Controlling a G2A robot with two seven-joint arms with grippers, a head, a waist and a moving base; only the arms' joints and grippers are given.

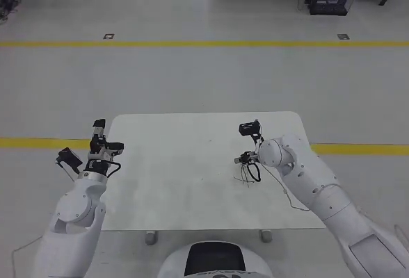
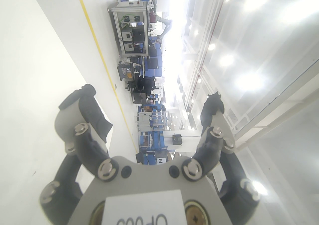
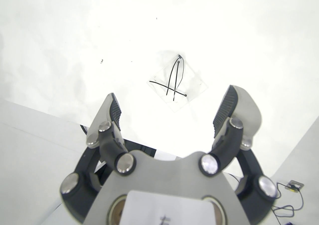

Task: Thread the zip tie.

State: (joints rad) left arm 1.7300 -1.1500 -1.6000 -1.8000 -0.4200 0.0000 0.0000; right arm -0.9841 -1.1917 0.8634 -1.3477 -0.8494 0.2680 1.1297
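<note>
"Jaws on the left gripper [image 2: 149, 104], how do they stand?"

"Spread wide, nothing in them. It sits just off the left edge of the table [image 1: 190, 201], pointing out toward the yellow floor line [image 2: 99, 54] and an equipment rack [image 2: 129, 29]."

"And the right gripper [image 3: 172, 106]?"

"Wide apart too, and empty, hanging above the white tabletop."

"Where are the zip ties [image 3: 172, 89]?"

"Three black ones, crossed over each other, flat on a clear square sheet [image 3: 194, 79] on the table, beneath that gripper and apart from its fingertips. A floor box [image 3: 295, 184] with a cable lies past the table corner."
</note>
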